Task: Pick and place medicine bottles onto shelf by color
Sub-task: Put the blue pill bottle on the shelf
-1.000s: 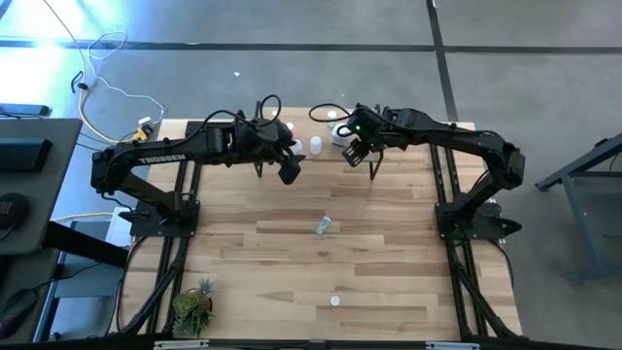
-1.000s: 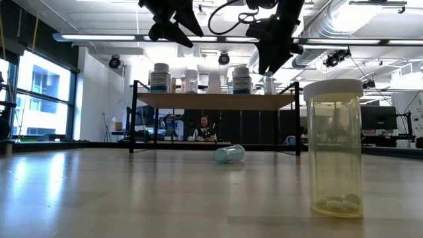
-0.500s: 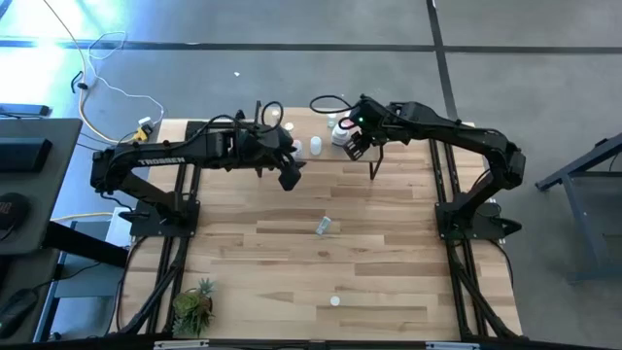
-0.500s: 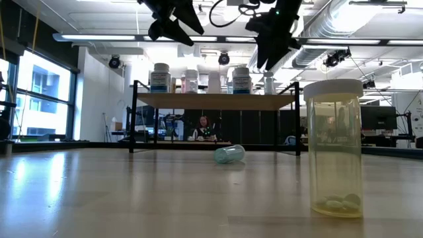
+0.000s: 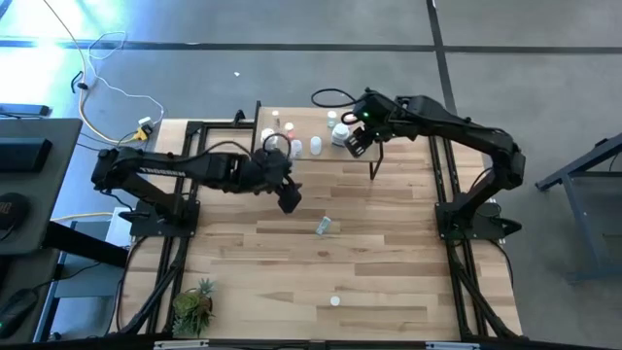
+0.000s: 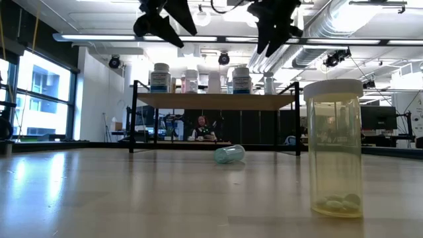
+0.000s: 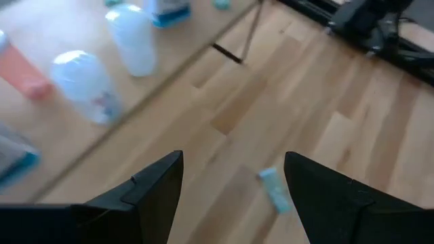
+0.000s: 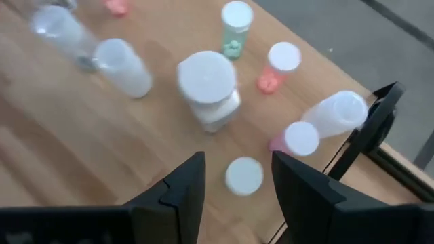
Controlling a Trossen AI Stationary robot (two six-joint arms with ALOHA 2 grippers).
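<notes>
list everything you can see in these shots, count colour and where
shelf: one, light wood on thin black legs, far end of the table
bottles on the shelf: at least seven in the right wrist view, white caps, bodies white, clear, pink and one green
lying vial: one, pale green, on its side mid-table
standing vial: one, clear yellowish with white cap, a few pills inside, near edge of the table
potted plant: one, green, near-left corner
table: one, light wood planks, black frame
person: one, in the room behind the shelf
left gripper: open, empty, above the table in front of the shelf
right gripper: open, empty, over the shelf's right part
</notes>
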